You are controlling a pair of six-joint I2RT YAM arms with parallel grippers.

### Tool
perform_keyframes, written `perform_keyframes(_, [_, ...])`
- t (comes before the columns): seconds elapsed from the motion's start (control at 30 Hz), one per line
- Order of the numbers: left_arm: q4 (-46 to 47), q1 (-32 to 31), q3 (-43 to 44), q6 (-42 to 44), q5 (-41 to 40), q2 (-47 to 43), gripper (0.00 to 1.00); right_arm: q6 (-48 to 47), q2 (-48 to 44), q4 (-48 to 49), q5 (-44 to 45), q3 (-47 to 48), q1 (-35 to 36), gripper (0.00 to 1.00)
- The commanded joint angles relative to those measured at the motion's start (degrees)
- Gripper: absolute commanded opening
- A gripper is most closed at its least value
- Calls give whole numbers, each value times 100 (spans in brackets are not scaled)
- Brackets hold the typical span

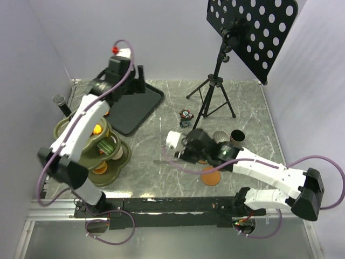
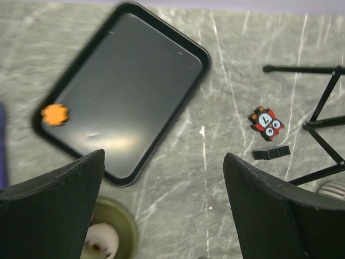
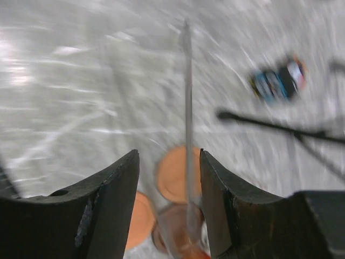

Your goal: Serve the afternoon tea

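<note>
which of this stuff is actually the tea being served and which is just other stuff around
For the tea: orange pastry, pastries on the green stand, grey cup, dark cup, saucer.
Not the tea itself: black tray, metal tongs, music stand, owl tag.

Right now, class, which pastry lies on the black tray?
The small orange pastry, alone near one corner of the black tray; the other pastries sit in the green tiered stand.

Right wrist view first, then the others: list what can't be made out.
Right wrist view: motion blur; whether the right gripper clamps the tongs is unclear.
Top view: the left arm hides part of the green stand.
Left wrist view: the ribbed cup is cut off by the right edge and finger.
</note>
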Motion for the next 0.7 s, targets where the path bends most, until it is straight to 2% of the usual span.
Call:
perform_keyframes(0.0, [303,-88,451,105,385,831,96,472,-171,200,322,-54,-937,55])
perform_keyframes(0.17, [346,-88,602,245,473,1657,96,1034,40,174,104,367,-1869,54])
perform_keyframes(0.37, [339,-97,531,491,1132,2422,98,1026,14,376,-547,184,-2090,59])
perform_keyframes(0.43, [66,-123,523,579,1037,2703,98,1131,5,420,-688,61,-2142,62])
perform_keyframes(0.67, [232,-123,-329,720,440,2969,95,1264,-57,385,-758,25,-2257,65])
